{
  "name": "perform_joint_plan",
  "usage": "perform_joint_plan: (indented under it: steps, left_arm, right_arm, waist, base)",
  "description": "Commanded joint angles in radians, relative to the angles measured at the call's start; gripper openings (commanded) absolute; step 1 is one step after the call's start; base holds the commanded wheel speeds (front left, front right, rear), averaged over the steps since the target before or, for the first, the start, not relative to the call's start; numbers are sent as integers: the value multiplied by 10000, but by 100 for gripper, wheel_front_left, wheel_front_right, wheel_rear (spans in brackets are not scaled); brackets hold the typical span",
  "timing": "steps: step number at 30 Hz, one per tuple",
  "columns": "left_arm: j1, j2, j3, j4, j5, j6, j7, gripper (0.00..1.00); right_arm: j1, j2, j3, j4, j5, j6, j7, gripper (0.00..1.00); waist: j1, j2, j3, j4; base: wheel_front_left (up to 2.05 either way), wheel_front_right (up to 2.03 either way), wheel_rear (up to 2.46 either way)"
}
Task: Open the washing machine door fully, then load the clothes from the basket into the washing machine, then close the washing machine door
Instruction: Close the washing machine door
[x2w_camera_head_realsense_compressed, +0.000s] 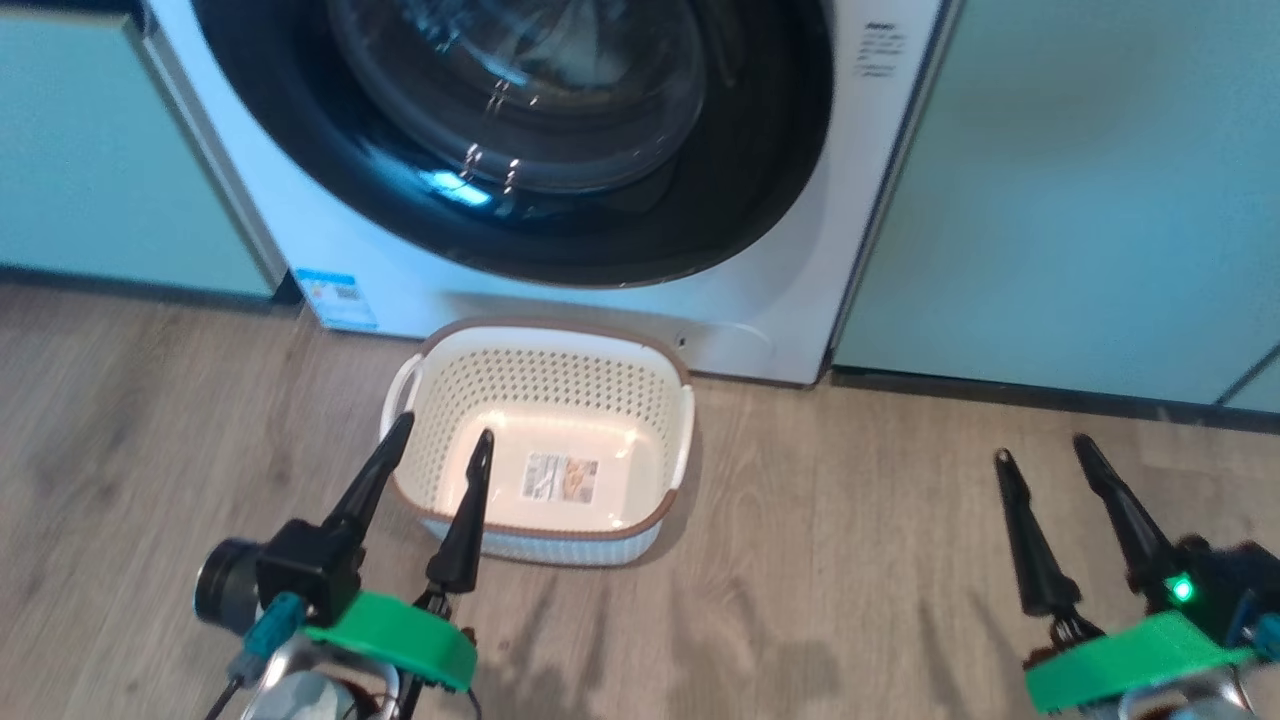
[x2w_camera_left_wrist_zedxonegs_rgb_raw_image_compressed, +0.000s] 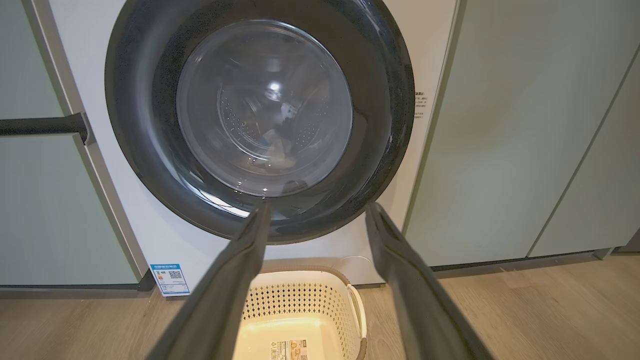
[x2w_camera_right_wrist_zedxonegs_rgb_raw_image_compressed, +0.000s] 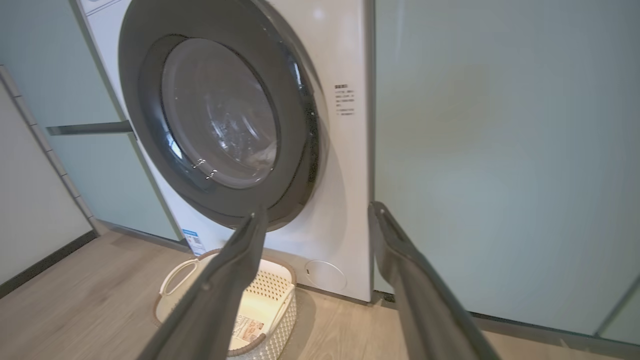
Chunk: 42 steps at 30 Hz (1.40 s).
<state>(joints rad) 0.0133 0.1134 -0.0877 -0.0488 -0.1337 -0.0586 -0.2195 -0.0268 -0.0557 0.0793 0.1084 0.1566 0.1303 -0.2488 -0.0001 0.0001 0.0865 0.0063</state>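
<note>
My left pincer (x2w_camera_head_realsense_compressed: 445, 430) and right pincer (x2w_camera_head_realsense_compressed: 1042, 450) gape empty, and the large round glossy black door (x2w_camera_head_realsense_compressed: 520, 100), seemingly shut, lies ahead, nearer the left.

Pale green cabinets (x2w_camera_head_realsense_compressed: 1050, 200) stand flat-fronted along the back, with a dark plinth (x2w_camera_head_realsense_compressed: 1000, 392) beneath. The floor (x2w_camera_head_realsense_compressed: 850, 560) is grey-brown wood-look planks. A dark bar (x2w_camera_left_wrist_zedxonegs_rgb_raw_image_compressed: 42, 126) crosses the left panel.

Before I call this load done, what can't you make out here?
- Clothes: left wrist view, a pale blur behind the washing machine door glass; reflections hide the count.
- Door latch: hidden by the door's rim, every view.
- Washing machine controls: cut off by top edges.
- Basket label text: too small, head view.
</note>
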Motion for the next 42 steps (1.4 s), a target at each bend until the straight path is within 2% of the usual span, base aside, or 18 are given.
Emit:
perform_joint_plan:
  steps: [1,14,28,42]
  left_arm:
    - [-204,198,462,-353,-111,49,26,100]
    - [390,332,708,-518,-382,282,384,100]
    - [719,381,963,-791,-535,684,808,100]
    - [794,433,917,-890,-602,827,888,100]
  right_arm:
    - [6,41,25,-541,-70,4,34,100]
    - [1364,53,-985,-1886,349,4,455,100]
    - [1647,54,-1699,-1884,513,4,472,100]
    - [1655,54,-1770,-1830,574,4,525,100]
  waist:
    - [1,-1,-258,-269]
    - [1,-1,-928,-726]
    - [1,-1,-1048,-693]
    - [1,-1,-967,-734]
  base:
    - [0,0,0]
    - [0,0,0]
    - [0,0,0]
    - [0,0,0]
